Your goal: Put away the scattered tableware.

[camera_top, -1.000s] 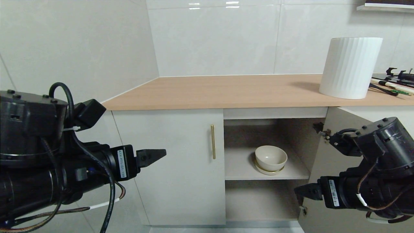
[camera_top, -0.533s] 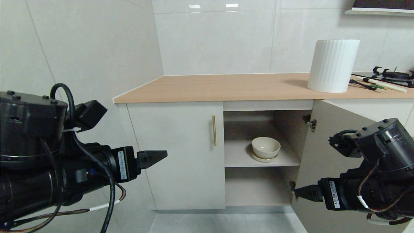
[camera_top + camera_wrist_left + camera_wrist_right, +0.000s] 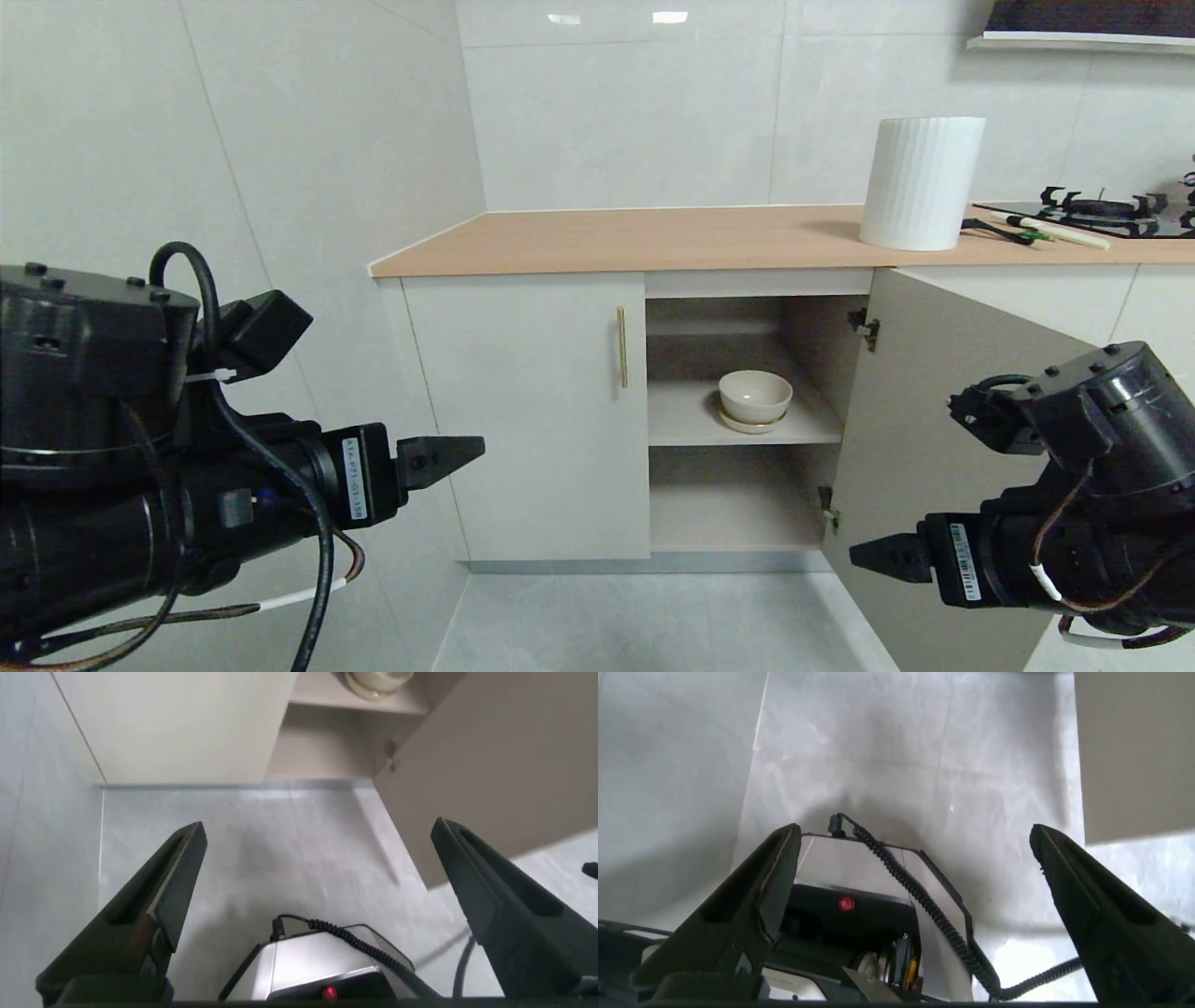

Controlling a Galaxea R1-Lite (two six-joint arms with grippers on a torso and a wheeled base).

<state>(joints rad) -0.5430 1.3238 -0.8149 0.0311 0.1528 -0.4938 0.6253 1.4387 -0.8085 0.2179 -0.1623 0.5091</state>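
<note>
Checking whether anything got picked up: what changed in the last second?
The whole robot drew back from the cabinet; nothing was grasped or released. The bowl still sits on its plate on the shelf, the right door stays open, and the left tool and right tool stay open.

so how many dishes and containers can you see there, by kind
bowl: 1, on the upper shelf of the open cupboard
saucer: 1, under the bowl
white ribbed canister: 1, on the counter
total: 3
The loose utensils beside the canister are too small to count.
</note>
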